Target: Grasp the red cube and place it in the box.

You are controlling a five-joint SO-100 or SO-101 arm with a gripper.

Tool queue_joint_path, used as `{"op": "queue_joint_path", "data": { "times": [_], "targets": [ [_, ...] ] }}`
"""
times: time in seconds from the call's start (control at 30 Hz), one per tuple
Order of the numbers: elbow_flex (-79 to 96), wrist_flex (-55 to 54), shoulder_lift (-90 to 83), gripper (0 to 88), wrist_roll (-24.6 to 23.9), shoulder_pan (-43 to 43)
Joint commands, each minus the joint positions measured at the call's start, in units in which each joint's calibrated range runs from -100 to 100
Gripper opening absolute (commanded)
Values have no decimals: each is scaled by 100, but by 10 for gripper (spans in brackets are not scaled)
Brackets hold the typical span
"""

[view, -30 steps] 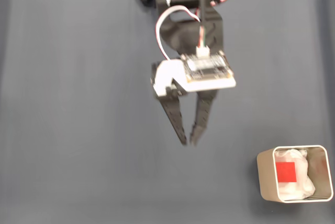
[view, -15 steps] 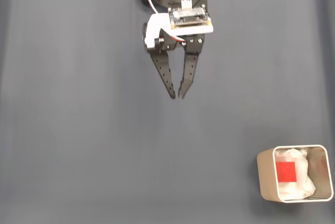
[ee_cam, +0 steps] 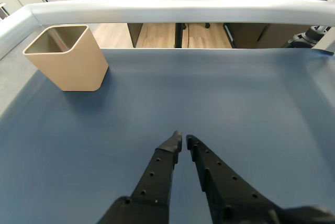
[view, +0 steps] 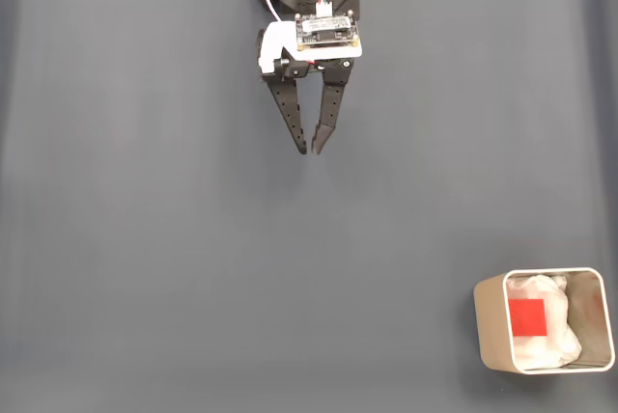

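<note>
Retracted toward its base, the black two-finger gripper (view: 310, 151) is nearly closed and empty; the small, light, rigid red cube (view: 527, 316) is already seated in the beige rounded box (view: 491, 328).

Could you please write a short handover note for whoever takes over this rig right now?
Gripper: nearly shut, holding nothing, above the bare blue mat near the arm's base.
Red cube: in the box, on its white lining, at the lower right of the fixed view.
Done: the cube is placed and released.
Left: nothing apparent, beyond perhaps parking the arm.
</note>
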Motion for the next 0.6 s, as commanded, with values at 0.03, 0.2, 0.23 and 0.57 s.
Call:
{"op": "queue_joint_path", "data": {
  "times": [0.03,0.2,0.23,0.57],
  "targets": [
    [546,199,-749,0,44,-7],
    [1112,625,-1364,0,39,14],
    [1121,797,-1434,0,15,14],
    [1130,2609,-1798,0,-151,-21]
  ]
}}
